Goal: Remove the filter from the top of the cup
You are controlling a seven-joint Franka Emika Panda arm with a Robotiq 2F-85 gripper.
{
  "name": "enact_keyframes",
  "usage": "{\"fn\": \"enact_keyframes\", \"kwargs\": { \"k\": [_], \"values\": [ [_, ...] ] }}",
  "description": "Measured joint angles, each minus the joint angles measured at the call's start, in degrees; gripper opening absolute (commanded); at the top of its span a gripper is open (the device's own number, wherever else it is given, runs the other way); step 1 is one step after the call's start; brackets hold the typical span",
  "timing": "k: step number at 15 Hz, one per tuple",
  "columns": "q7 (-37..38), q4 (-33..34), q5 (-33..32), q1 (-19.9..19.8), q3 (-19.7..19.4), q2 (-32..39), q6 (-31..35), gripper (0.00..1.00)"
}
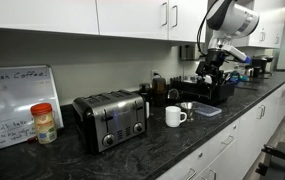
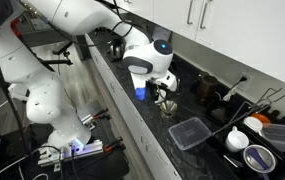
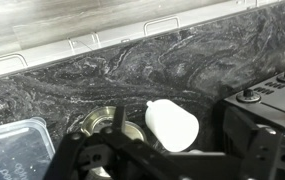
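Note:
The white cup (image 1: 174, 116) stands on the dark counter to the right of the toaster. In the wrist view the cup (image 3: 172, 125) shows below my gripper. The silvery metal filter (image 3: 104, 126) sits on the counter right beside the cup, not on top of it. It also shows in an exterior view (image 1: 187, 106) just behind the cup. My gripper (image 1: 210, 72) hangs well above the counter, by the metal filter and the cup. Its fingers (image 3: 167, 162) look spread and hold nothing. The gripper also shows in an exterior view (image 2: 160, 88).
A silver toaster (image 1: 110, 118), a red-lidded jar (image 1: 44, 122) and a whiteboard (image 1: 17, 100) stand along the counter. A clear plastic container (image 2: 190, 132) lies near the cup and also shows in the wrist view (image 3: 12, 150). The black holder (image 3: 264, 112) is close on the other side. Wall cabinets hang overhead.

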Motion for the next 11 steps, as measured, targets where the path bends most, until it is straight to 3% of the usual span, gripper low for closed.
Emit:
{"fn": "enact_keyframes", "kwargs": {
  "k": [5,11],
  "values": [
    [0.0,-0.01,-7.12,2.11,1.91,-2.55,-3.97,1.0],
    [0.76,0.06,-12.89,3.31,3.21,-4.53,-3.93,1.0]
  ]
}}
